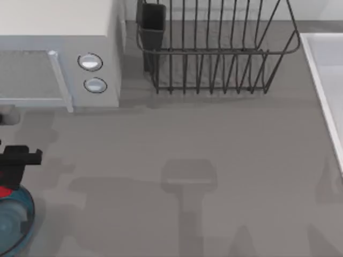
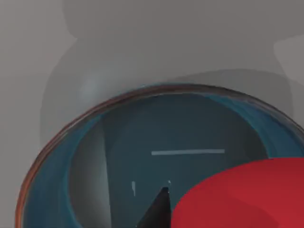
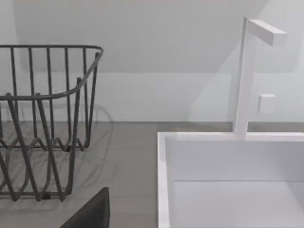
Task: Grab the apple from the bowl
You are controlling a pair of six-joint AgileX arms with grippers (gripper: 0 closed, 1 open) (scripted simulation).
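Table (image 1: 214,139): grey, carrying a microwave (image 1: 59,53), wire rack (image 1: 214,53), sink (image 1: 327,80).
Bowl (image 1: 16,225): directly below the left gripper (image 1: 12,171).
Apple (image 2: 247,199): in the bowl, just beside one dark fingertip (image 2: 159,209).
Left gripper's grip: cannot tell.

The apple (image 2: 247,194) is bright red all over, with no marks, and the bowl (image 2: 90,156) it sits in is shiny blue-green with a darker brownish rim. The table (image 1: 214,139) is plain grey, the wire rack (image 1: 214,53) at the far side is dark grey with thin bars, and the microwave (image 1: 59,53) at the far left is pale grey-white with two silvery round knobs (image 1: 90,62). The sink (image 3: 228,180) on the right and its tap (image 3: 247,76) are white, and the left gripper (image 1: 16,160) above the bowl is black.
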